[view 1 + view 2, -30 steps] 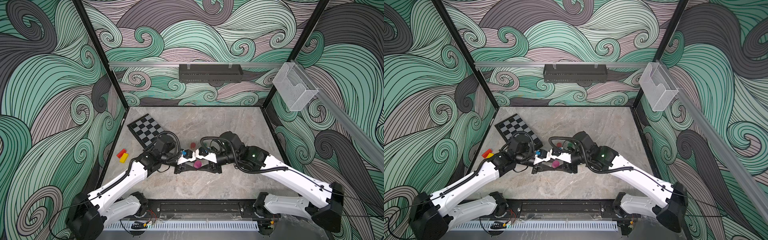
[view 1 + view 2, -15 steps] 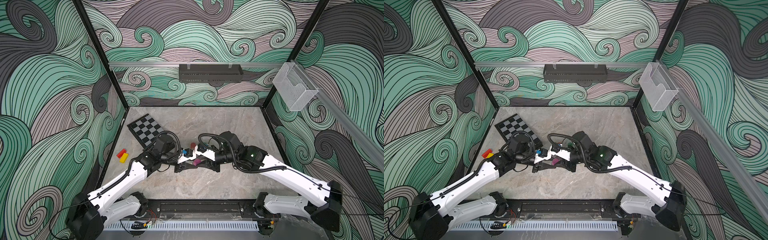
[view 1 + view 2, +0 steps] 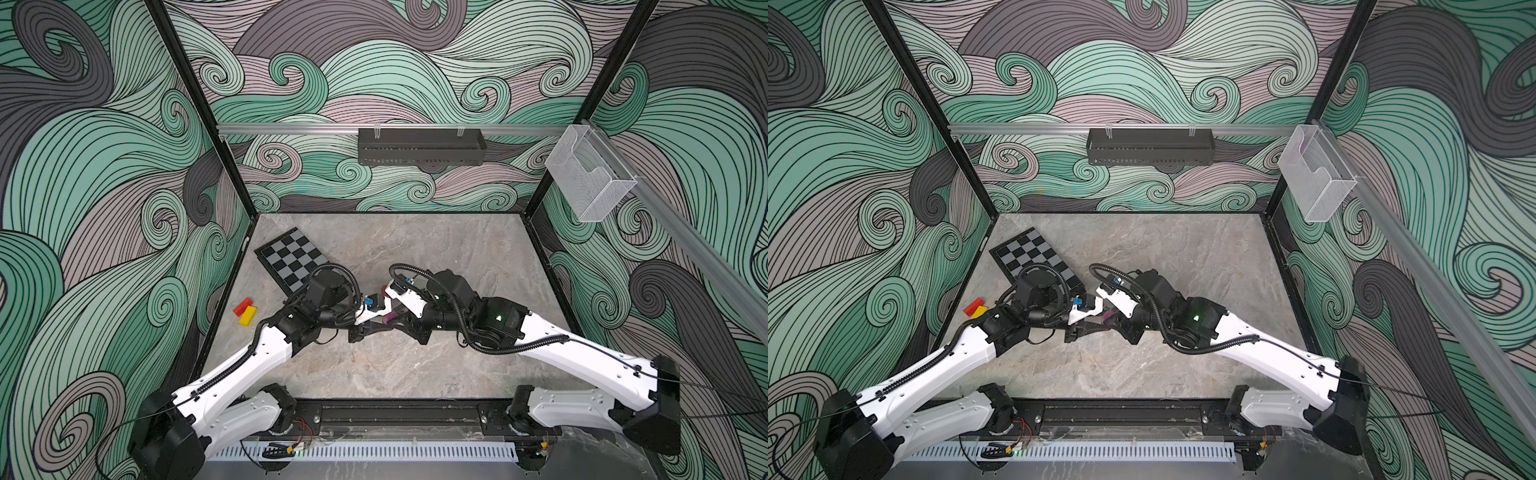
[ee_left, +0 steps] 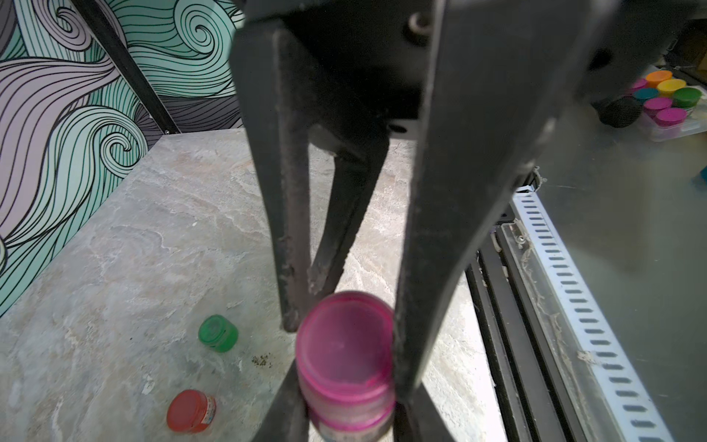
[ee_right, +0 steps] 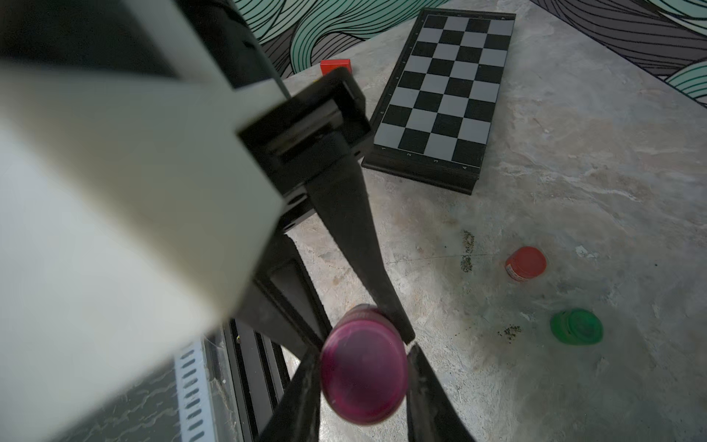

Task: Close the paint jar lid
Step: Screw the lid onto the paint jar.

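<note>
round magenta plastic paint jar (image 4: 350, 415) is held mid-table, contents hidden: body pinched by the left gripper (image 4: 348, 398), magenta lid (image 5: 363, 377) pinched by the right gripper (image 5: 363, 359). capped small green jar (image 5: 576, 326) and small red jar (image 5: 526, 264) are seen resting on the grey marbled tabletop (image 5: 574, 172), black-and-grey chessboard (image 5: 443, 88) behind, swirl-patterned walls (image 3: 374, 75) around.

Chessboard (image 3: 291, 257), red block (image 3: 243, 306) (beside yellow block (image 3: 248, 316))

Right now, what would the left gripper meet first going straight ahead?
Beyond the pink jar the left gripper clamps: the right gripper, shut on the lid, facing it; seemingly nearly touching, depth unclear.
</note>
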`<state>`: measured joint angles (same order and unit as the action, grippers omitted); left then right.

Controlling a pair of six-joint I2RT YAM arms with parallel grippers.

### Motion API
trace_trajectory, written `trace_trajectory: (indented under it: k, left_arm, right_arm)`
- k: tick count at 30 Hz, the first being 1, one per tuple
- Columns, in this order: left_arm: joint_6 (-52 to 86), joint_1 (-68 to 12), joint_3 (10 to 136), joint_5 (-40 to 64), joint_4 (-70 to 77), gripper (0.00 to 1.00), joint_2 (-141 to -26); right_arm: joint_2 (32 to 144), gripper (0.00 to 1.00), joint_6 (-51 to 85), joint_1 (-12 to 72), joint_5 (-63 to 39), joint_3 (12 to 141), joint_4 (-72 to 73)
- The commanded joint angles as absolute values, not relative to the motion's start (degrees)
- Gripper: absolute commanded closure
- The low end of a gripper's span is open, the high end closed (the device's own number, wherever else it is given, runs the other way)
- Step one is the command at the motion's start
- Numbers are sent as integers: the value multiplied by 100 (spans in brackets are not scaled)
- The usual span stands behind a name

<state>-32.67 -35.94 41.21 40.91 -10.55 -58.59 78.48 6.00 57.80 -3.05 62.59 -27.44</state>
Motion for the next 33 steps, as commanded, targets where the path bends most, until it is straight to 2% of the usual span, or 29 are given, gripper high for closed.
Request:
trace_trajectory:
  k: [1, 11, 20, 29, 31, 33]
  left_arm:
    - [-3249, -3638, 4131, 4098, -486, 81, -5689]
    - [-3175, -3639, 4044, 3824, -335, 82, -5582]
    - [-3164, -3639, 4043, 3771, -334, 82, -5550]
    - [-3139, -3639, 4050, 3835, -446, 82, -5521]
    - [-3150, -3639, 4046, 3929, -476, 82, -5536]
    - [-3194, -3639, 4063, 4080, -537, 82, -5555]
  right_arm:
    - [8127, 87, 1838, 6046, 438, 6514, -2438]
    - [8528, 89, 3648, 6663, 1946, 6873, -2787]
    - [8798, 82, 3687, 6724, 1557, 7172, -2756]
    - [8037, 44, 1671, 6398, 817, 6915, -2685]
    - [7700, 33, 967, 6188, 366, 6701, -2641]
    - [7352, 28, 288, 6018, -180, 6513, -2637]
